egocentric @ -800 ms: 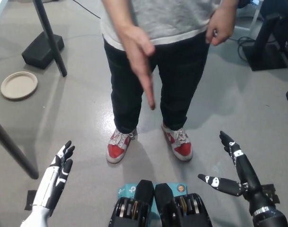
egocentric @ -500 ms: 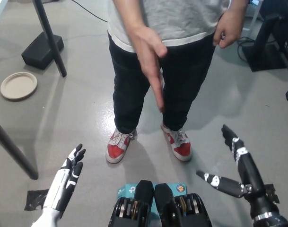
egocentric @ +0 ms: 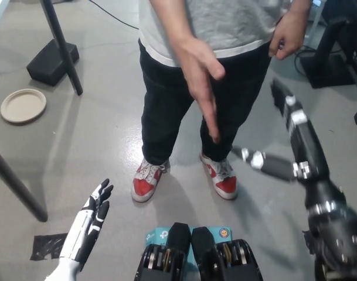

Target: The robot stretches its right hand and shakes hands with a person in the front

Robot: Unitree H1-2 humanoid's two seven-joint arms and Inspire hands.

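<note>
A person in a grey shirt and black trousers (egocentric: 225,88) stands in front of me on red and white shoes. The person's outstretched hand (egocentric: 203,82) points down toward me, flat and open. My black right hand (egocentric: 289,146) is raised at the right, open with fingers spread, just right of that hand and not touching it. The person's other hand (egocentric: 289,34) hangs at the hip. My white left hand (egocentric: 90,219) rests low at the lower left, fingers straight and holding nothing.
A black pole with a dark base block (egocentric: 52,61) stands at the upper left beside a round beige plate (egocentric: 23,105) on the grey floor. A dark table leg (egocentric: 17,187) slants at the left. Dark equipment (egocentric: 336,52) stands at the upper right.
My right hand has risen and come in toward the person's outstretched hand. The person has shifted slightly right and extended the hand lower. My left hand has moved slightly right.
</note>
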